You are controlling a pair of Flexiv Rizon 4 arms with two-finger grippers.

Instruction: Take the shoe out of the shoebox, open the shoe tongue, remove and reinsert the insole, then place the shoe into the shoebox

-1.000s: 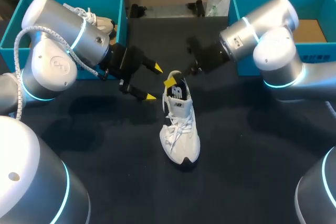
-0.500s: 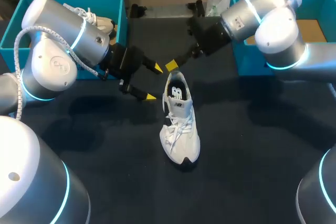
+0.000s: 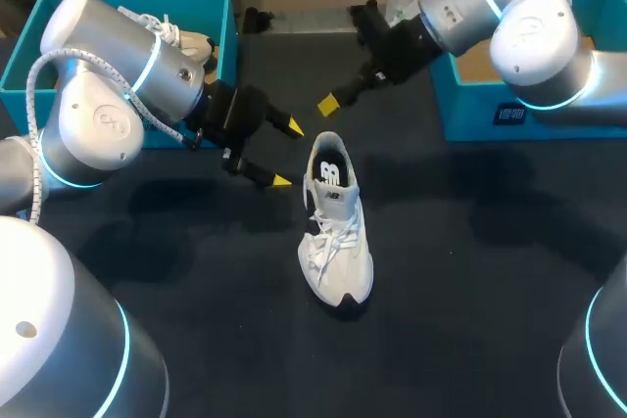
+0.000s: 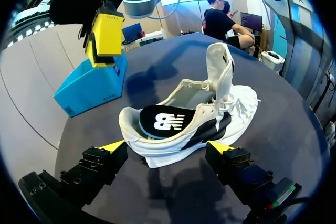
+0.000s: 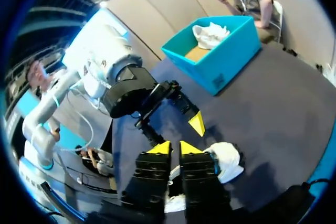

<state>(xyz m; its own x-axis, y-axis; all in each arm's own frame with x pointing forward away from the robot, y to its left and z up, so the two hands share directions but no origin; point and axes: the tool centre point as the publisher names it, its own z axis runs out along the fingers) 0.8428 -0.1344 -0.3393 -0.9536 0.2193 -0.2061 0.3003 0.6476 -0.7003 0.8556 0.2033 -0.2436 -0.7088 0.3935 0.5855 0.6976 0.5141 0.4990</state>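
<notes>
**As right arm (image 3: pixel 470 2) backs off, shoe (image 3: pixel 336 232) stands free on tabletop (image 3: pixel 470 271)**

Where the right jaws sat at the shoe's heel opening a second ago, they are now lifted up and back toward the right box (image 3: pixel 470 116), well apart from the shoe. Right jaws pinched together, tips nearly touching, nothing between them.

Left arm (image 3: pixel 137 75) has not stirred. Left jaws spread wide and empty, just beside the heel. In the left wrist view the heel lies ahead of and between the tips, untouched.

Shoe has not shifted: upright mid-tabletop, toe toward the robot, tongue (image 4: pixel 220 69) pulled up, dark insole (image 4: pixel 164 123) lying flat inside.

Reading: the right arm's work at the collar looks finished. Cannot tell whether that work was seating the insole or a grab that came away empty. If the insole is seated, what remains is lifting the shoe into the box, and the open left jaws are the nearer pair for it.
</notes>
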